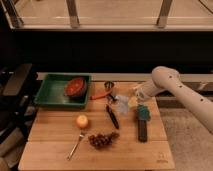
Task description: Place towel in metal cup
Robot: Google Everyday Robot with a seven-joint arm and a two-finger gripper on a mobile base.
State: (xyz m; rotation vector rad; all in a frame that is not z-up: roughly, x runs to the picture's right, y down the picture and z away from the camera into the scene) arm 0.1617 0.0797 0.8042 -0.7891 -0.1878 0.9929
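Holding towel (121, 105) above the table, just right of the metal cup (108, 86).

Gripper (126, 101): at the end of the arm reaching in from the right, fingers closed on the towel, which hangs in a pale bunch over the wooden table (55, 150). Cup: upright, near but apart, to the left of the fingers and farther back. Judged next: carry the towel left and back over the rim, then lower it. Teal block (143, 112) lies on the opposite side.

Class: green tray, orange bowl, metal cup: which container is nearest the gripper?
The small dark metal cup, outside the tray; the gripper, holding the towel, is just right of it, while tray and bowl lie farther left.
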